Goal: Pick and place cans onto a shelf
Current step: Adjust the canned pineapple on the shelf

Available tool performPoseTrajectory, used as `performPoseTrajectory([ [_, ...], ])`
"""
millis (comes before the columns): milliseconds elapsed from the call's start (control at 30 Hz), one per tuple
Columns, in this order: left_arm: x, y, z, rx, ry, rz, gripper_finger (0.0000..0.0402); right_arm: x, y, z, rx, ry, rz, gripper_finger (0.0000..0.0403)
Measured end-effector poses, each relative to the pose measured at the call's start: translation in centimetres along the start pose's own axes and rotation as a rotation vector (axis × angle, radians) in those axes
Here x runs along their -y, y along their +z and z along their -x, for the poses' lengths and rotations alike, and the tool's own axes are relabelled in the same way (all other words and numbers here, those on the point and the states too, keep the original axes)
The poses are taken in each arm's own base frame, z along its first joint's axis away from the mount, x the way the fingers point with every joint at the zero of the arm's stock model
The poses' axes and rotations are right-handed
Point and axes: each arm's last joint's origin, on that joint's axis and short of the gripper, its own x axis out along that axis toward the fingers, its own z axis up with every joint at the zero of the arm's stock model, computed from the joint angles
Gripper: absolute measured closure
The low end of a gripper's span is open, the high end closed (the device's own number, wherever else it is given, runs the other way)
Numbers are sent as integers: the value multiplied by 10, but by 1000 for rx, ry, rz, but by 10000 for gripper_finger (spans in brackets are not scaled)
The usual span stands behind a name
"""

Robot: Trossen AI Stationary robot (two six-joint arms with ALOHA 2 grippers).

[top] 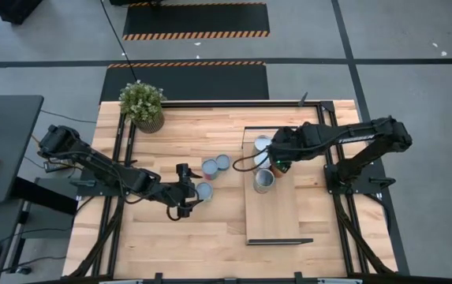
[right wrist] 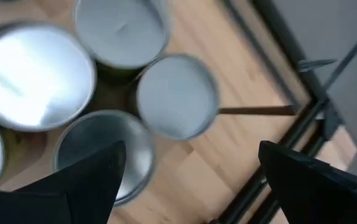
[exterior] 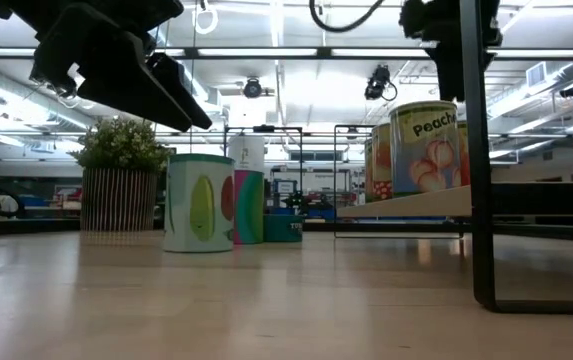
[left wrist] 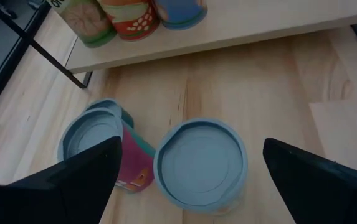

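Observation:
Three cans stand upright on the tabletop: one (top: 203,190) nearest my left gripper and two (top: 210,168) (top: 222,162) behind it. My left gripper (top: 190,193) is open and slants down toward the nearest can (left wrist: 200,163). Its fingers stand apart on either side of that can and above its grey top, touching nothing. The shelf (top: 277,217) is a light-wood board on a black frame at the table's right. Several cans (top: 265,180) (top: 263,144) stand on it. My right gripper (top: 277,158) hangs open above those silver tops (right wrist: 177,93), clear of them.
A potted plant (top: 143,104) stands at the table's far left corner. Black frame rails (top: 117,158) run along both sides of the table. The shelf's black leg (exterior: 481,160) rises near the front. Bare tabletop (top: 194,237) lies toward the near edge.

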Motion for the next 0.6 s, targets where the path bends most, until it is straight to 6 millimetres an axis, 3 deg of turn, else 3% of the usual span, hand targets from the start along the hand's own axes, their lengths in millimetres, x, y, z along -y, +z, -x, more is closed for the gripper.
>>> performPoseTrajectory([
  [600, 1, 0, 0, -2, -9, 2, 6, -13, -9, -32, -67, 66, 30, 29],
])
